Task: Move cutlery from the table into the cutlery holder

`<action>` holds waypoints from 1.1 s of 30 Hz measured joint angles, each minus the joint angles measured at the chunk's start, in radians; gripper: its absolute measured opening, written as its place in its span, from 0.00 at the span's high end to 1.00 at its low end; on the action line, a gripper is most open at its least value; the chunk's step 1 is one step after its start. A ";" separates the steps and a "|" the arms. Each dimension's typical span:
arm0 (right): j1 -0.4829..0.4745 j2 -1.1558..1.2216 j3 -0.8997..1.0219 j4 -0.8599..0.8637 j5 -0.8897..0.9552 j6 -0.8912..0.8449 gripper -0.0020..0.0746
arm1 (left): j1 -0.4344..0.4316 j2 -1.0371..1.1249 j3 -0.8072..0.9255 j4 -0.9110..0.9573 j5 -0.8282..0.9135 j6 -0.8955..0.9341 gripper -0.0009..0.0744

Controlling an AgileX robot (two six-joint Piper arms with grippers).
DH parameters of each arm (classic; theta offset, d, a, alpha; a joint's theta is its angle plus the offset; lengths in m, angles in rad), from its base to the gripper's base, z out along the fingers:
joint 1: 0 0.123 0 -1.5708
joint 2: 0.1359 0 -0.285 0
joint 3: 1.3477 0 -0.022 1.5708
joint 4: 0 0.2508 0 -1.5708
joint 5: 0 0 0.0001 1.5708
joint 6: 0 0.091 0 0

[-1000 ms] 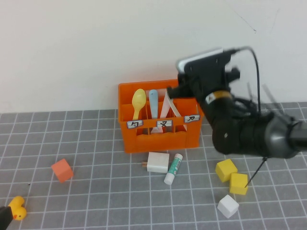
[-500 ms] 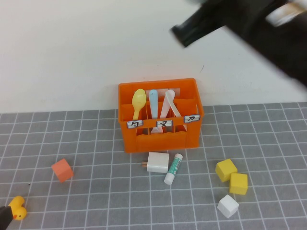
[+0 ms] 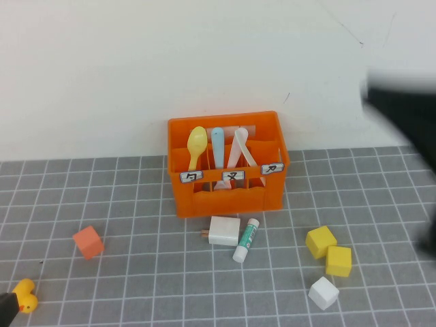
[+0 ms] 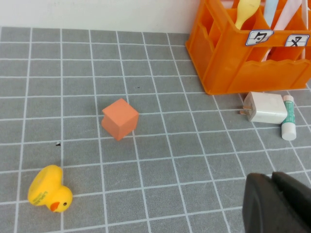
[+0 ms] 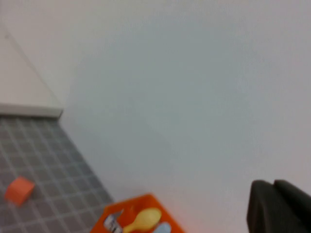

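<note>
The orange cutlery holder (image 3: 228, 187) stands on the grey table (image 3: 150, 272) against the wall. A pale yellow spoon (image 3: 197, 145) stands upright in its left compartment. A white knife (image 3: 239, 144) leans further right, beside a light blue utensil (image 3: 217, 144). My right arm is a dark blur (image 3: 403, 112) at the high view's right edge, away from the crate. My right gripper (image 5: 273, 187) is shut and empty, raised towards the wall to the right of the holder (image 5: 121, 213). My left gripper (image 4: 273, 178) is shut and empty, well above the table's front left.
A white plug block (image 3: 224, 230) and a white-and-green tube (image 3: 246, 240) lie just before the crate. Two yellow cubes (image 3: 321, 241) and a white cube (image 3: 323, 293) sit front right. An orange cube (image 3: 88, 241) and a yellow duck (image 3: 25, 296) sit front left.
My right arm rose from the crate's right side and swung off to the right, its gripper going from open to shut. The knife stays in the crate. The left arm has not moved.
</note>
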 joint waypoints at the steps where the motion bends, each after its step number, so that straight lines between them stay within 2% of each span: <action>1: 0.000 -0.030 0.058 0.000 0.002 -0.006 0.98 | 0.000 0.000 0.000 0.000 0.000 0.000 0.99; 8: 0.000 -0.240 0.434 0.043 0.008 -0.015 0.98 | 0.000 0.002 0.000 0.007 0.000 0.000 0.99; 13: 0.000 -0.419 0.582 0.131 0.014 -0.016 0.98 | 0.000 0.002 0.000 0.007 0.000 0.000 0.99; 19: 0.000 -0.571 0.604 0.150 0.014 -0.018 0.98 | 0.000 0.002 0.000 0.008 0.000 0.000 0.99; 33: 0.000 -0.582 0.615 0.193 0.180 -0.038 0.98 | 0.000 0.002 0.000 0.014 0.000 -0.002 0.99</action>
